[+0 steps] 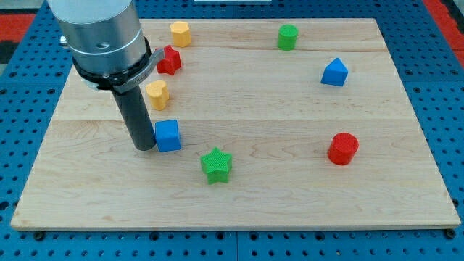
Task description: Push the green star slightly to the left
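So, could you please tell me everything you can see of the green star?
The green star is a small, chunky block with a ridged, plastic-looking surface, lying flat on the wooden board, near the view's bottom centre. Nothing touches it. The blue cube sits just up and to its left, with my tip beyond that cube.

Bright, even overhead light; the picture is sharp; my rod (141, 123) and the blocks cast only short, soft shadows; no glare.
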`<act>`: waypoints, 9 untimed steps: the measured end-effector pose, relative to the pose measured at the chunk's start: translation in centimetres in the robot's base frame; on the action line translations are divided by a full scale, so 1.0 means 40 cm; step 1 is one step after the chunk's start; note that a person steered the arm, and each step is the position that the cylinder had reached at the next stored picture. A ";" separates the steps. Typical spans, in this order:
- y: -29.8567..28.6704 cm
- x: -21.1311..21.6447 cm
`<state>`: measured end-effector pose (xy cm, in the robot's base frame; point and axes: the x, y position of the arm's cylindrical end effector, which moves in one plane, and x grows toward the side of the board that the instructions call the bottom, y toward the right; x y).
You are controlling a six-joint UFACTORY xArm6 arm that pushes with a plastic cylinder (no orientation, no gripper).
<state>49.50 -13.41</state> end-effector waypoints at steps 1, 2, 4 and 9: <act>-0.016 0.089; 0.009 0.171; 0.112 0.224; 0.362 0.068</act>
<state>52.21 1.08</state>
